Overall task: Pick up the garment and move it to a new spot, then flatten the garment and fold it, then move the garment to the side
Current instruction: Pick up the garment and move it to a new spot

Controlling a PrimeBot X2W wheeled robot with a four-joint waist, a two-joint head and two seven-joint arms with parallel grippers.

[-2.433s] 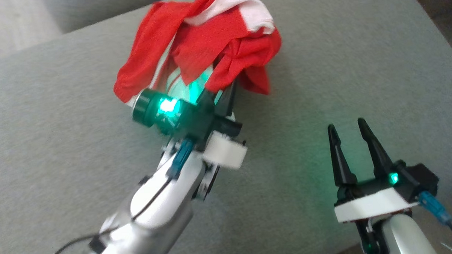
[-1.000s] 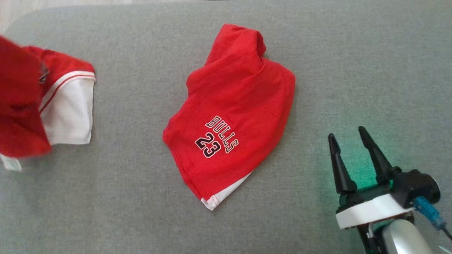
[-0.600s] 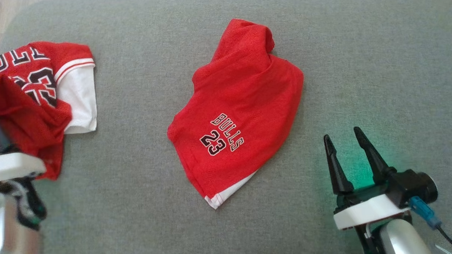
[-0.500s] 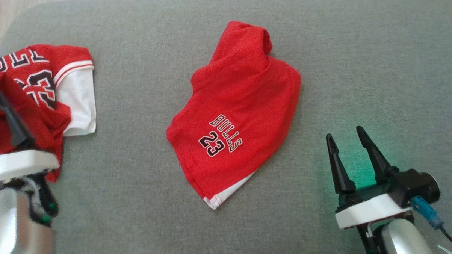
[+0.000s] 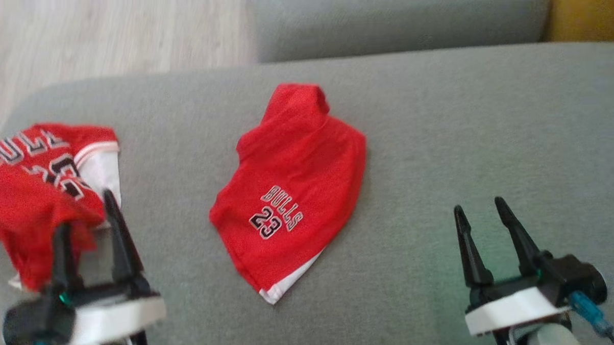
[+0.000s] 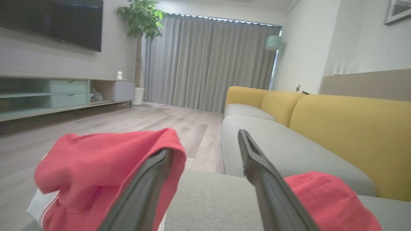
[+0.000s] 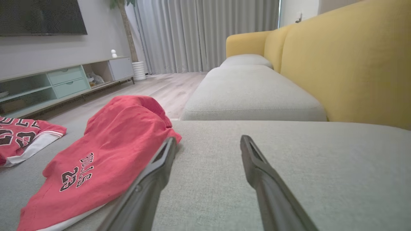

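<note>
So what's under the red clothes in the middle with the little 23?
The middle garment lies on the grey sofa cushion. White trim peeks out at its near corner. Anything else beneath is hidden by the cloth.

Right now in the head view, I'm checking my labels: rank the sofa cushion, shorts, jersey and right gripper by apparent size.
Sofa cushion: largest by far.
Shorts and jersey: alike, and the jersey runs off the edge, so unranked.
Right gripper: smallest, though nearness enlarges it.

The red shorts [image 5: 306, 157] in the middle of the grey couch [image 5: 464, 136] say BULLS in white-edged black letters, with the number 23 under it. The red shirt [image 5: 22, 208] on the left shows big letters like ULL and part of a dark number, too crumpled to read.
</note>
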